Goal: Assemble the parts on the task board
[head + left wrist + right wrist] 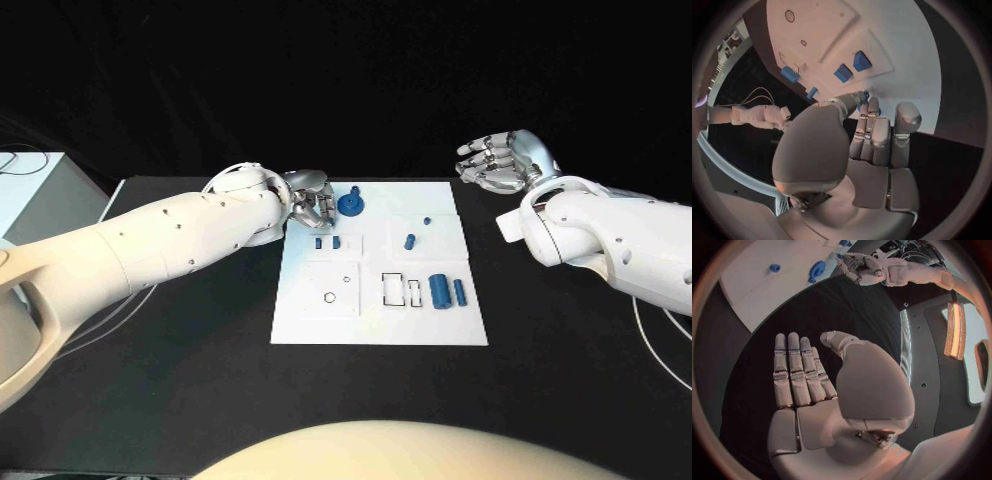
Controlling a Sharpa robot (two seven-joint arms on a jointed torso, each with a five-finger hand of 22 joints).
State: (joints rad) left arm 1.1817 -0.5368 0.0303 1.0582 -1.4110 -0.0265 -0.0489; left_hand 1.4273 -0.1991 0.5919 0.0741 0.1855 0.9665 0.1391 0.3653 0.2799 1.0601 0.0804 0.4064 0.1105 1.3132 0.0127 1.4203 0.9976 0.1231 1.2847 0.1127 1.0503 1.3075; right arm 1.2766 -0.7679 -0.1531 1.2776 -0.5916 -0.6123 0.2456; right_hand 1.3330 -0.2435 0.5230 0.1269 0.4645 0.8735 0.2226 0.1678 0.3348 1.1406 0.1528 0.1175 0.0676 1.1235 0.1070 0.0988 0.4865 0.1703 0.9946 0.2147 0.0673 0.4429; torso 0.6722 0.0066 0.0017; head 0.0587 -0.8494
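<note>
2 hands show over the black worktop [173,380], one at each side of the white task board [378,325]. At the left, the left hand [307,200] hangs over the board's far left corner, fingers [872,131] lying close together and bent toward a round blue part [351,207] standing just beside them; whether they touch it or hold it I cannot tell. Just nearer the robot than the left hand lie 2 small blue parts [327,241] side by side, then a small blue peg [410,240], and nearer the robot a blue block [440,292] beside a blue cylinder [460,293]. At the right, the right hand [500,160] is raised off the board's far right corner, fingers [795,367] straight, together, holding nothing.
</note>
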